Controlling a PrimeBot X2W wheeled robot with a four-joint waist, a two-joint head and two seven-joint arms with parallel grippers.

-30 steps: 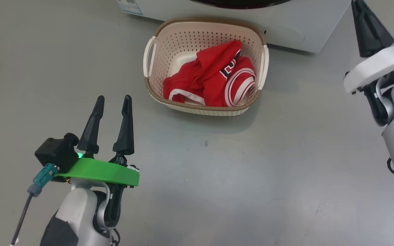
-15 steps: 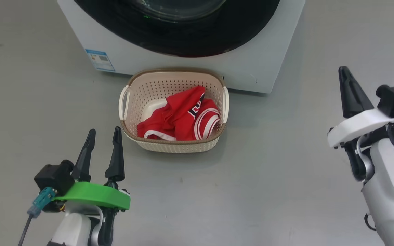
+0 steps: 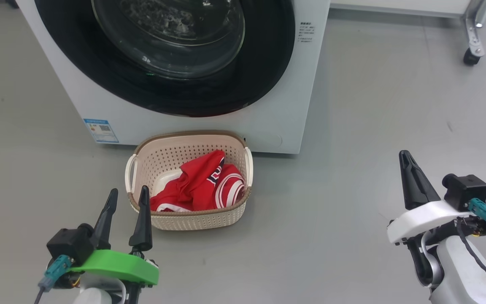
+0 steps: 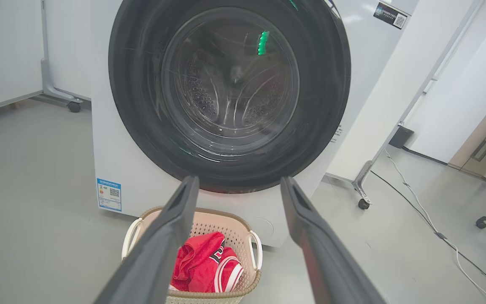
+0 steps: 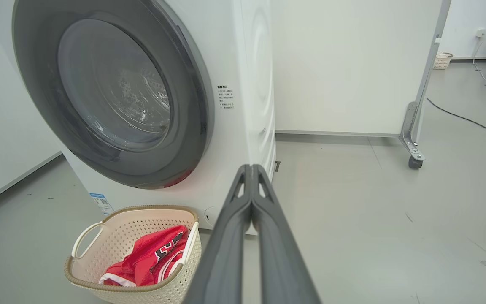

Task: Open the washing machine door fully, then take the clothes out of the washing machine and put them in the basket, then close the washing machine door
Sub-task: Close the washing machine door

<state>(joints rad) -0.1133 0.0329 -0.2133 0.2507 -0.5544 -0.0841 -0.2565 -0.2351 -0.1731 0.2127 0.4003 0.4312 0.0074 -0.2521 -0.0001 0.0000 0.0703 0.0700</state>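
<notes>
Shut washing machine door [image 3: 167, 42], clothes [image 3: 201, 188] in basket [image 3: 192, 219] just below for short drop; left claw [image 3: 129, 191] wide, right claw [image 3: 405, 162] pinched, both empty.

The large white front-loading washing machine [image 3: 276, 109] stands on the grey floor [image 3: 352, 126], with a small blue label [image 3: 101, 130] low on its front. Its round door [image 3: 264, 63], a wide black rim around bulging clear glass, sits shut against the front. The small cream perforated plastic basket [image 3: 192, 220], with a brown woven-look rim and 2 side handles, stands upright just before the machine. Bright red garments with white trim [image 3: 192, 188] lie crumpled inside it.
</notes>
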